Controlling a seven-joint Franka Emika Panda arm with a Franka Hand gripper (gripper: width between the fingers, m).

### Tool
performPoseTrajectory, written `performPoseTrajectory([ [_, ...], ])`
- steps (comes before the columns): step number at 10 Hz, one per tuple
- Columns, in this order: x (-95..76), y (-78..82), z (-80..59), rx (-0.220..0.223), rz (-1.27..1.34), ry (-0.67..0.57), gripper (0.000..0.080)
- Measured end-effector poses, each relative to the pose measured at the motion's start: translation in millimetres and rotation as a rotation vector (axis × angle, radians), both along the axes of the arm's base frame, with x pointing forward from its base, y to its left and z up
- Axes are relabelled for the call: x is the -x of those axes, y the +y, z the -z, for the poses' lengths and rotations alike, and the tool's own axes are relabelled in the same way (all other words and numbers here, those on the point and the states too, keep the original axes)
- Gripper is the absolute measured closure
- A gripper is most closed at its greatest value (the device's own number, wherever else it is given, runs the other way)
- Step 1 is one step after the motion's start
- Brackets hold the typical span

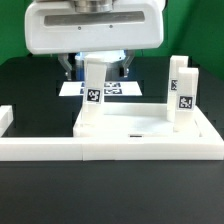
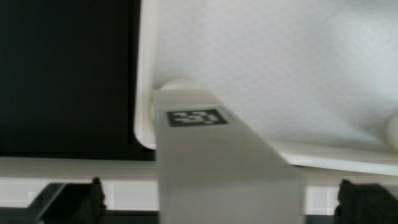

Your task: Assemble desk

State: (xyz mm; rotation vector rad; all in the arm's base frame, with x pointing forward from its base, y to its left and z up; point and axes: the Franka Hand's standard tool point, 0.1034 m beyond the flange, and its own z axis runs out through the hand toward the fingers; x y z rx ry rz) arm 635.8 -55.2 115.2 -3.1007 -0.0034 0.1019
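Observation:
The white desk top (image 1: 135, 127), a shallow tray with a raised rim, lies flat on the black table. One white leg (image 1: 93, 92) with a square tag stands upright at its near corner on the exterior view's left. Two more tagged legs (image 1: 183, 95) stand upright at the tray's end on the exterior view's right. My gripper (image 1: 96, 66) hangs over the first leg. In the wrist view this leg (image 2: 222, 160) sits between my dark fingers (image 2: 71, 200), with a light gap on each side. The jaws stand open and touch nothing. The tray's floor (image 2: 285, 60) lies beyond.
A long low white border rail (image 1: 110, 152) runs along the tray's near side and turns up at the exterior view's left (image 1: 5, 120). The marker board (image 1: 112, 88) lies flat behind the tray, under the arm. Black table (image 2: 63, 80) lies beside the tray.

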Motion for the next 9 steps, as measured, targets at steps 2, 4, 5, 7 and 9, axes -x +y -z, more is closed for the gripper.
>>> performPoseTrajectory([
  [2, 0.0, 1.5, 0.5, -0.001, 0.007, 0.001, 0.0197],
  [4, 0.1, 2.0, 0.9, 0.000, 0.043, 0.003, 0.0334],
  [5, 0.2, 1.5, 1.0, 0.005, 0.100, 0.005, 0.0470],
  [7, 0.5, -0.1, 1.7, 0.016, 0.250, 0.012, 0.0505],
  [9, 0.3, 0.2, 2.6, 0.020, 0.366, 0.014, 0.0505],
])
